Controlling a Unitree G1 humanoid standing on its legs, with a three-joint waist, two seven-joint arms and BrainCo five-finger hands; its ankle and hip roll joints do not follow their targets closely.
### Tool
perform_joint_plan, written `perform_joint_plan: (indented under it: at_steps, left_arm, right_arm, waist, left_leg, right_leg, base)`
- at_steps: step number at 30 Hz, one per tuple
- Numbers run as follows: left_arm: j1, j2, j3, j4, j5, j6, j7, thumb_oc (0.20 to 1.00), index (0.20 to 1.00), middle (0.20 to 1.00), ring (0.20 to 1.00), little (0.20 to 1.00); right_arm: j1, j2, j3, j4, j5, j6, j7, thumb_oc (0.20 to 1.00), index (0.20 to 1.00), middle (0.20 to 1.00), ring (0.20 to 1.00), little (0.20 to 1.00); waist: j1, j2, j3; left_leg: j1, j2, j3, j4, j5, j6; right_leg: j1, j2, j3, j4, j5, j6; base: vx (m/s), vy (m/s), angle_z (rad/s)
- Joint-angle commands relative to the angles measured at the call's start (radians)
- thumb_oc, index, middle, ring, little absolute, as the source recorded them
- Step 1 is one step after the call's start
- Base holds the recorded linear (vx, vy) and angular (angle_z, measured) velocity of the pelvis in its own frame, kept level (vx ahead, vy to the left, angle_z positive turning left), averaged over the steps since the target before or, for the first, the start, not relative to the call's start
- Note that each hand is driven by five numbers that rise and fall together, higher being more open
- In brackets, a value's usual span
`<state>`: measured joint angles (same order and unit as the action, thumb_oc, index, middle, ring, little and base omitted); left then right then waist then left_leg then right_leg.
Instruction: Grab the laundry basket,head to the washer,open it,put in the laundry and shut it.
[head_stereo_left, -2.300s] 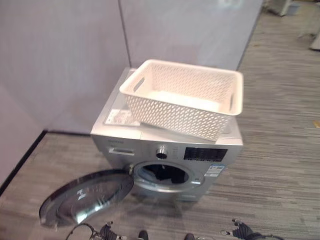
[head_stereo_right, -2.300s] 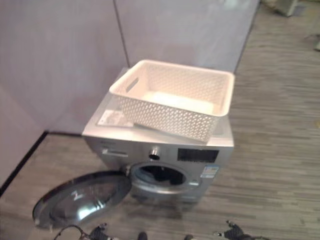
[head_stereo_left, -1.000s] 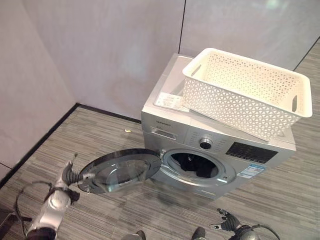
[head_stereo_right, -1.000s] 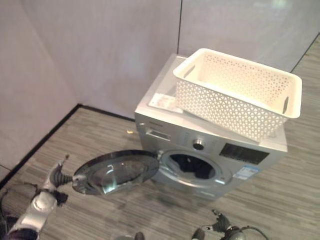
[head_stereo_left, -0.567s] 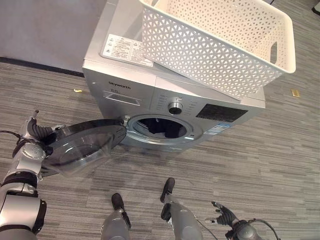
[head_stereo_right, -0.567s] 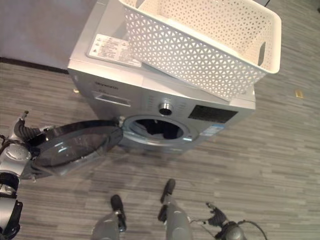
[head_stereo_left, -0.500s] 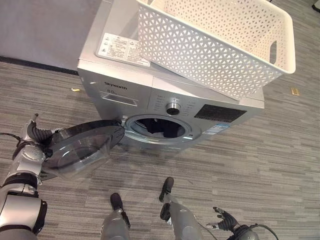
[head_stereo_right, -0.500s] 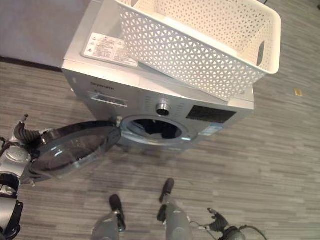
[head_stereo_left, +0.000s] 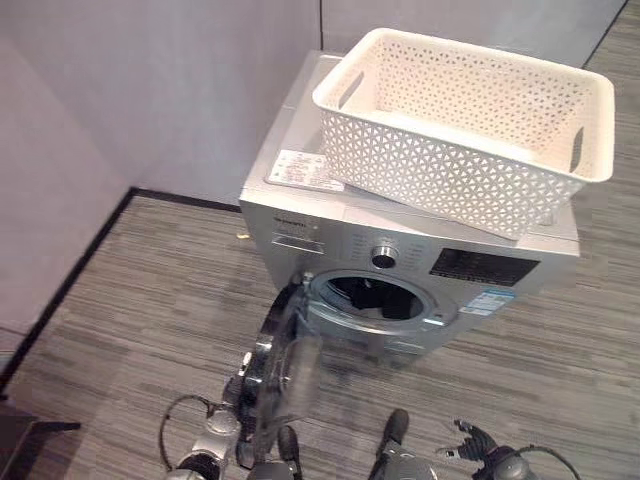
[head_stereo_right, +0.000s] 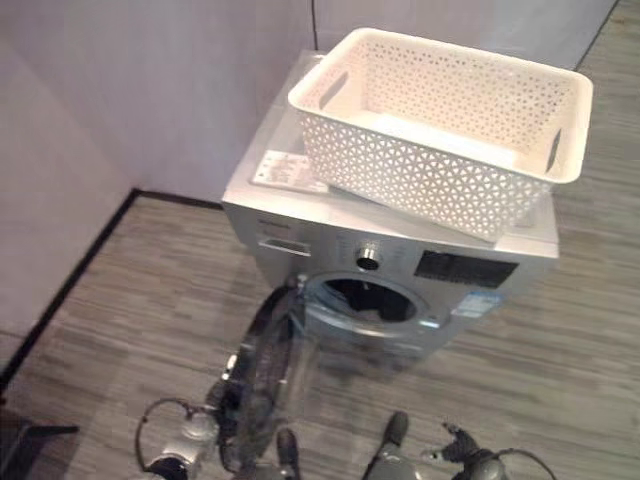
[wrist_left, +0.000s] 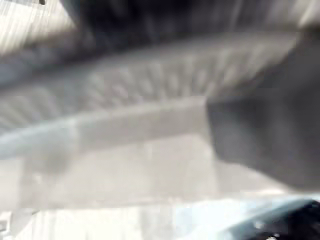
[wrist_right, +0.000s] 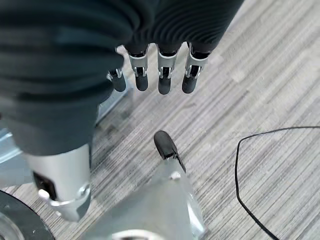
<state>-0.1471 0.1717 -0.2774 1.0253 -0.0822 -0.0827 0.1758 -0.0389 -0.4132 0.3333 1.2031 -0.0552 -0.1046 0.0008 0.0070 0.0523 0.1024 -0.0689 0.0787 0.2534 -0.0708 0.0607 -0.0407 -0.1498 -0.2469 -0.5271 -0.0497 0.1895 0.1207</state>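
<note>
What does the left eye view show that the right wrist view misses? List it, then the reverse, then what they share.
Left eye view: the washer with the white basket on top, its door partly open, dark laundry in the drum, and the left hand by the door's edge.
Right wrist view: the right hand's straight fingers from close up.
Shared: the right hand and the striped floor.

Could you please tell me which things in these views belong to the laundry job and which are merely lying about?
Part of the job:
- washer
- washer door, half open
- white laundry basket, sitting on the washer
- dark laundry in the drum
- left hand at the door
- right hand, open over the floor

Just lying about:
- label sheet on the washer top
</note>
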Motion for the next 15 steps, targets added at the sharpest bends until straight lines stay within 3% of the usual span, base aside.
perform_joint_plan:
  at_steps: [1, 4, 5, 10, 15]
  left_arm:
    - [-0.086, -0.015, -0.218, -0.054, 0.018, -0.054, -0.113, 1.0, 1.0, 1.0, 1.0, 1.0]
    - [-0.127, -0.071, -0.338, -0.086, 0.023, -0.047, -0.126, 1.0, 1.0, 1.0, 1.0, 1.0]
    - [-0.205, -0.14, -0.447, -0.079, 0.039, -0.043, -0.107, 1.0, 1.0, 1.0, 1.0, 1.0]
    - [-0.308, -0.226, -0.54, -0.066, -0.013, -0.045, -0.099, 1.0, 1.0, 1.0, 1.0, 1.0]
    - [-0.349, -0.22, -0.538, -0.039, 0.014, -0.034, -0.095, 1.0, 1.0, 1.0, 1.0, 1.0]
  right_arm:
    - [-0.029, 0.011, -0.001, -0.049, 0.012, 0.006, -0.049, 1.0, 1.0, 1.0, 1.0, 1.0]
    - [-0.041, 0.029, 0.017, -0.036, 0.038, 0.007, -0.063, 1.0, 1.0, 1.0, 1.0, 1.0]
    - [-0.053, 0.047, 0.042, -0.058, 0.073, 0.005, -0.081, 1.0, 1.0, 1.0, 1.0, 1.0]
    - [-0.094, 0.044, 0.096, -0.08, 0.089, 0.007, -0.087, 1.0, 1.0, 1.0, 1.0, 1.0]
    - [-0.121, 0.002, 0.141, -0.091, 0.033, 0.009, -0.073, 1.0, 1.0, 1.0, 1.0, 1.0]
  waist:
    - [-0.05, -0.109, 0.035]
    - [-0.063, -0.106, 0.029]
    - [-0.085, -0.107, 0.029]
    - [-0.126, -0.109, 0.033]
    - [-0.13, -0.108, 0.06]
  left_leg:
    - [-0.082, 0.04, -0.02, -0.017, 0.102, -0.086]
    - [-0.078, 0.054, -0.014, -0.017, 0.105, -0.094]
    - [-0.077, 0.067, 0.004, -0.017, 0.109, -0.099]
    - [-0.065, 0.083, 0.053, -0.017, 0.096, -0.087]
    - [-0.026, 0.109, 0.098, -0.016, 0.098, -0.079]
  right_leg:
    - [0.031, -0.058, 0.074, 0.043, -0.005, 0.095]
    - [0.037, -0.047, 0.071, 0.039, -0.008, 0.09]
    - [0.03, -0.034, 0.083, 0.029, -0.006, 0.089]
    - [-0.024, -0.009, 0.161, 0.019, 0.002, 0.085]
    - [-0.083, 0.023, 0.232, 0.107, -0.044, 0.058]
  base:
    - [0.0, -0.133, 0.05]
    - [0.0, -0.122, 0.05]
    - [-0.01, -0.125, 0.12]
    - [-0.02, -0.047, -0.04]
    - [0.01, -0.08, -0.8]
